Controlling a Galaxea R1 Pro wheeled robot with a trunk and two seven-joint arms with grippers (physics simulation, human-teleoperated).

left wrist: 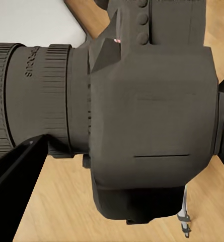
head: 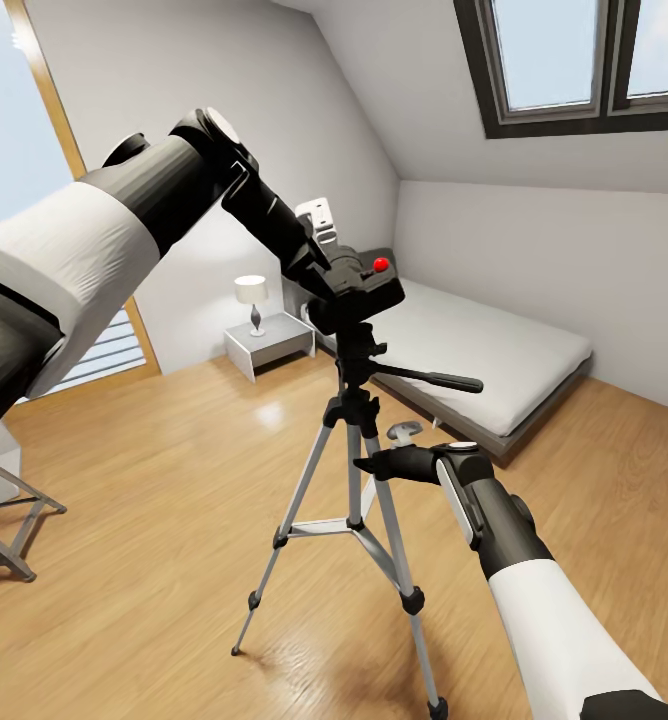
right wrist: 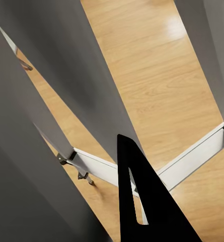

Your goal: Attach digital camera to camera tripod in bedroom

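black digital camera [head: 359, 285] sits on the camera tripod [head: 359, 480], clamped in the left gripper [head: 324, 285]; grey bed [head: 474, 360] lies beyond it. right gripper [head: 374, 463] touches a tripod leg, its opening unclear.

the light wood floor [head: 174, 520] carries everything here. the camera tripod [head: 354, 500] stands on it near the middle of the room, its three silver legs spread and black feet planted on the boards. past it a low grey bed [head: 494, 370] rests on the floor against the far wall, with a small white nightstand [head: 269, 345] beside its head. a grey metal stool [head: 4, 520] stands at the left edge.
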